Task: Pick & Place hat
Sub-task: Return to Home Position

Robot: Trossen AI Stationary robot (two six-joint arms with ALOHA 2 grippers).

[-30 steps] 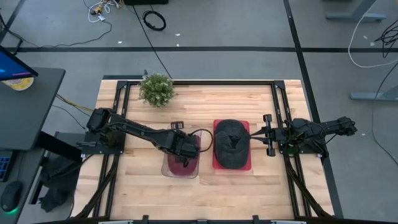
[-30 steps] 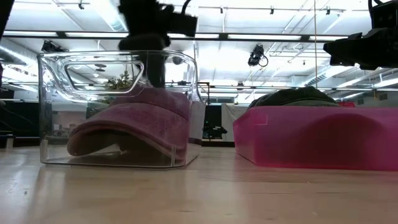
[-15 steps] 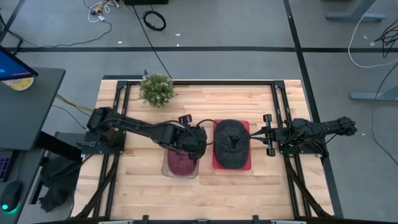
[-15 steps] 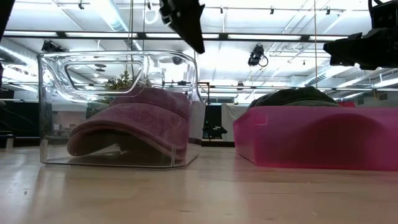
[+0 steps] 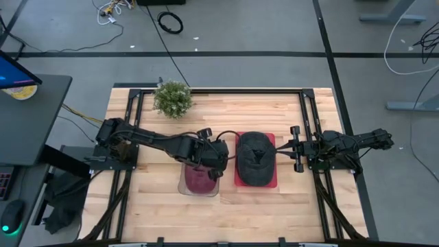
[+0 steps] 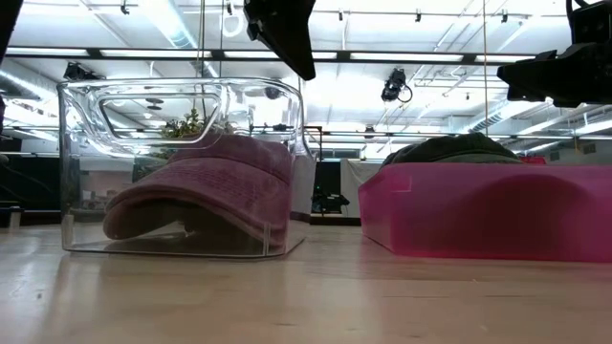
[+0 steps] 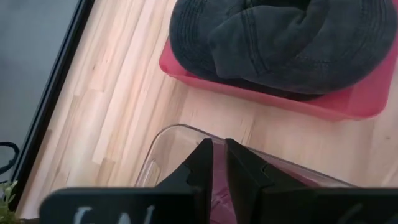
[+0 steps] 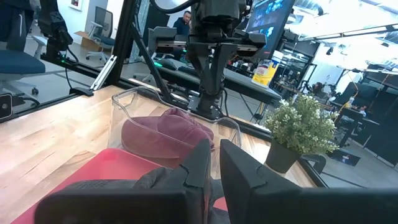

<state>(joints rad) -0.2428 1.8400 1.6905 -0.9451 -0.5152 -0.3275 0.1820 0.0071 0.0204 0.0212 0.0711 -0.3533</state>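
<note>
Left hand (image 5: 218,158) over bin (image 5: 182,186) corner, red cap (image 5: 199,180) below

overall: bright, even indoor light in all four views
high view: flat light from above on the worktop (image 5: 158,199); shadows short and soft, close under the left arm (image 5: 151,142)
low view: strongly backlit by rows of ceiling lights (image 6: 402,55); left claw (image 6: 304,62) and right arm (image 6: 564,67) show as black silhouettes
glare: white highlights along the rim and corners of the transparent bin (image 6: 96,143); red bin (image 6: 488,210) glows, lit through
left wrist view: even light on the wood; own fingers (image 7: 199,168) dark, little detail
right wrist view: ceiling area (image 8: 348,15) washed out white; own fingers (image 8: 199,162) dark against it
</note>
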